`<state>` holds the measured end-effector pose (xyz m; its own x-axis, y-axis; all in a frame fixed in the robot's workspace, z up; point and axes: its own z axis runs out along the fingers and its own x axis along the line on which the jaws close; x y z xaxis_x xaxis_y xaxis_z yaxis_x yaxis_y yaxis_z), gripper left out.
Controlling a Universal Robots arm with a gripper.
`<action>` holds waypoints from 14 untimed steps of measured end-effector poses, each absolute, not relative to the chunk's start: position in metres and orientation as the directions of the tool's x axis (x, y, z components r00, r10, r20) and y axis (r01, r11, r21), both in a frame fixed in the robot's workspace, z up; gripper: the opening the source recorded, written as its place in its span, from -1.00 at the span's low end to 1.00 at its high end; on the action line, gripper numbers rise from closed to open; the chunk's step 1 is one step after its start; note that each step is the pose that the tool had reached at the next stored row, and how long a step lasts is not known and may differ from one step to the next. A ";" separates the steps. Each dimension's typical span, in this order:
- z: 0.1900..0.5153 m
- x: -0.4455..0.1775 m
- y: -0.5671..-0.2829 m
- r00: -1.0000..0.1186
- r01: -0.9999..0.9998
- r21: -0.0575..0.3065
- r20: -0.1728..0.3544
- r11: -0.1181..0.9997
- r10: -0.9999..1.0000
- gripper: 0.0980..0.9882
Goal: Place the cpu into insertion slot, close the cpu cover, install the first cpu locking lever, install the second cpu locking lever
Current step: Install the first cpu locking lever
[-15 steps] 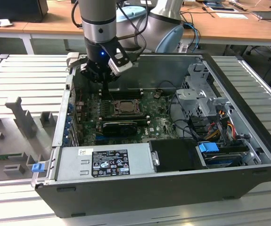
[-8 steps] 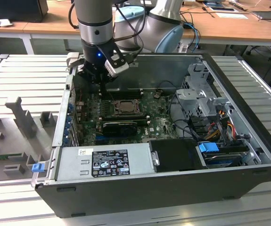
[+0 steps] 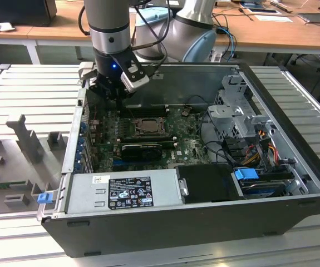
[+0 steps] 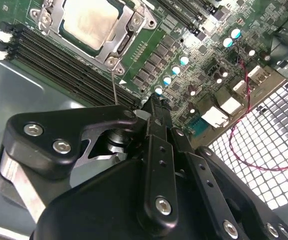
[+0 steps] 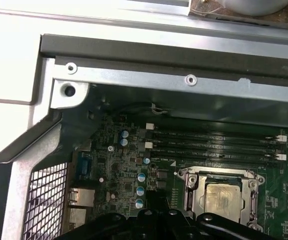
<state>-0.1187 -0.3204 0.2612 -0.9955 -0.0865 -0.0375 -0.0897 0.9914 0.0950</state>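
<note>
1. Gripper: positioned inside the open computer case, above the green circuit board, near the insertion slot on its rear-wall side. It is clear of the slot and touches none of the slot's parts.

2. Fingers: in the second wrist view the gripper has its fingertips pressed together, with nothing visible between them.

3. Cpu: seated in the insertion slot, pale metal face up (also visible in the first wrist view).

4. Cpu cover: lies flat over the slot, and its window frames the chip face. In the first wrist view the cover appears level with the slot.

5. Thin metal rod: stands up from the slot corner nearest the gripper.

6. Memory slots: run alongside the insertion slot, between it and the case's rear wall.

7. Black finned card: lies just beside the insertion slot, on the side away from the gripper.
</note>
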 end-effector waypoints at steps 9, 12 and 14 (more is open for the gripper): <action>0.258 -0.117 -0.299 -0.996 -0.089 0.095 -0.038 0.991 -0.086 -0.98; 0.257 -0.111 -0.296 -0.996 -0.089 0.095 -0.036 0.991 -0.086 -0.98; 0.257 -0.105 -0.296 -0.996 -0.089 0.095 -0.034 0.991 -0.086 -0.98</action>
